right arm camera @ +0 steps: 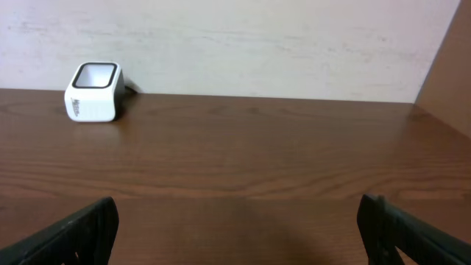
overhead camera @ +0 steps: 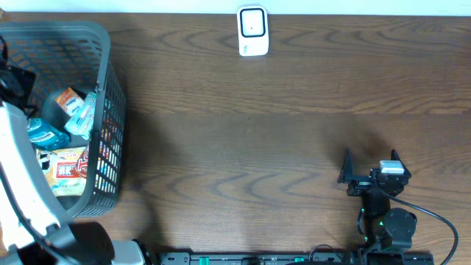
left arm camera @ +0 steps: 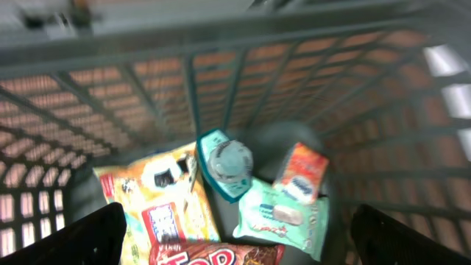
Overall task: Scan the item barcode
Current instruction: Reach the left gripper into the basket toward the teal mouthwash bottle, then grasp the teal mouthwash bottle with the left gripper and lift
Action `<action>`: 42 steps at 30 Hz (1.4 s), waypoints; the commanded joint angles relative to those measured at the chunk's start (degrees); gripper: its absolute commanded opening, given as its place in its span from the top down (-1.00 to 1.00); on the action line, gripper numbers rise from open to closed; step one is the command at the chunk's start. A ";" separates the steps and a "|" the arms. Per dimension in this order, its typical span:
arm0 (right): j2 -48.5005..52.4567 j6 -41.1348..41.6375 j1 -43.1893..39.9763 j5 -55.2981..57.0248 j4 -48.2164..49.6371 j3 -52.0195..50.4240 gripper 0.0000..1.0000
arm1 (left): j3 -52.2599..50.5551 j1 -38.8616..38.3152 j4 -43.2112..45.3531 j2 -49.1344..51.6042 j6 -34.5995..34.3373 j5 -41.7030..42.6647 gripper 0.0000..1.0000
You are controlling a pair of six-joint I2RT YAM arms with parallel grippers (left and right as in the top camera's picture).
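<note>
Several candidates for scanning, all down in the basket (overhead camera: 103,44) at the left edge of the tabletop (overhead camera: 243,147): teal packet, wipes pack (left arm camera: 280,217), orange pack (left arm camera: 302,171), snack bag (left arm camera: 158,199). Nothing lifted yet. Left tool (left arm camera: 239,246) above the heap, looking down into it, fingers wide apart and empty. Right tool (overhead camera: 370,165) near the front right corner, likewise spread, holding nothing. Scanner (overhead camera: 252,31) at the middle of the far edge, well apart from both.

Judging by looks: bottle rigid, smooth, probably the heaviest and prone to roll or slip; best taken across the body below the cap. Wipes pack soft, yielding, light; best pinched across its short width, not by a corner. Snack bag crinkly, puffed, easy to crush; calls for a gentle squeeze at a sealed edge. Barcode sides not visible from here.
</note>
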 commanded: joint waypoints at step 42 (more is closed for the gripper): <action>-0.26 -0.48 0.20 -0.31 -0.22 -0.09 -0.98 | -2.05 2.82 3.56 20.13 -9.92 -1.36 -0.68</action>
